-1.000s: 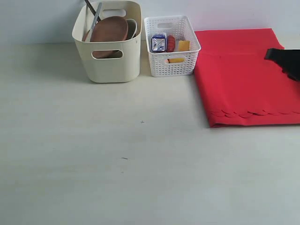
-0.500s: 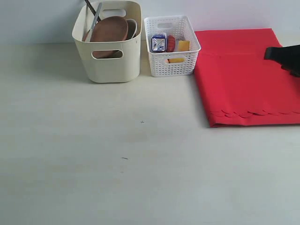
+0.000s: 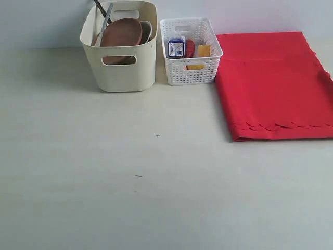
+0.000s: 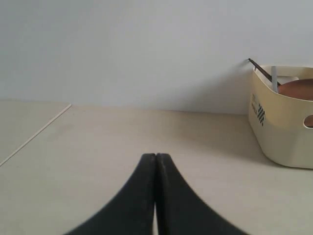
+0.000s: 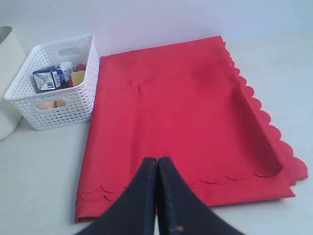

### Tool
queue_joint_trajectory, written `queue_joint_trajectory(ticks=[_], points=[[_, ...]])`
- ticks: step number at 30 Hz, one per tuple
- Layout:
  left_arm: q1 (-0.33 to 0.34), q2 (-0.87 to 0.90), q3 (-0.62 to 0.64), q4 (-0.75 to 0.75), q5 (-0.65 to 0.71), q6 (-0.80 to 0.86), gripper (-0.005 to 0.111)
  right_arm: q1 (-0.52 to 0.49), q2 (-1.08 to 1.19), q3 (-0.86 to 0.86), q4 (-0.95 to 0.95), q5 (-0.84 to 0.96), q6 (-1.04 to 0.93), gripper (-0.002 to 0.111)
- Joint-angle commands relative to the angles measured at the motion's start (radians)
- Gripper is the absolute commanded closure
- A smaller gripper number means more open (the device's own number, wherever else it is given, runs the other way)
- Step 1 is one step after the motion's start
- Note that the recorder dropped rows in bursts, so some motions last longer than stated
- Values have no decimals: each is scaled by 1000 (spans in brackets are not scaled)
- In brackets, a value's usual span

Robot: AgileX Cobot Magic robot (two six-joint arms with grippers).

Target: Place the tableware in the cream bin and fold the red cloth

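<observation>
Tableware (image 3: 120, 32) is seen in the cream bin (image 3: 122, 73); the red cloth (image 3: 273, 86) is laid folded beside the white basket (image 3: 190, 73). Left gripper (image 4: 155, 159) and right gripper (image 5: 157, 164) are both pressed closed, nothing held. Should another fold be attempted, the offset scalloped layer could be dragged askew.

At the upper left a cream bin (image 3: 119, 73) stands on the pale table (image 3: 130, 182), holding a brown plate (image 3: 121, 32) on edge, a white bowl (image 3: 147, 30) beside it, and a knife (image 3: 106, 21) and dark chopsticks (image 3: 100, 7) sticking up. Just to its right sits a white basket (image 3: 191, 74) with a blue-white carton (image 3: 176, 47), a red item (image 3: 190, 48) and a yellow item (image 3: 203, 50). A red cloth (image 3: 270, 83) lies folded at the upper right, its scalloped edge toward the bottom, running off the frame's right side.
</observation>
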Motion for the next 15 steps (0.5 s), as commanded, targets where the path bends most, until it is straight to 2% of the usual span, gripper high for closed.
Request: queue_joint_trajectory(ticks=[1,7,12,15], points=[[2,-5,2,-8,-3,-4,106,1,-208,113,-12,-12,4,108],[2,-5,2,-8,-3,-4,106,1,-410,144,-12,125,6,108],[2,-5,2,-8,-3,-4,106,1,-568,144,39,162,6,108],[2,-5,2,-8,-3,-4,106,1,-669,144,0,208,-45,108]])
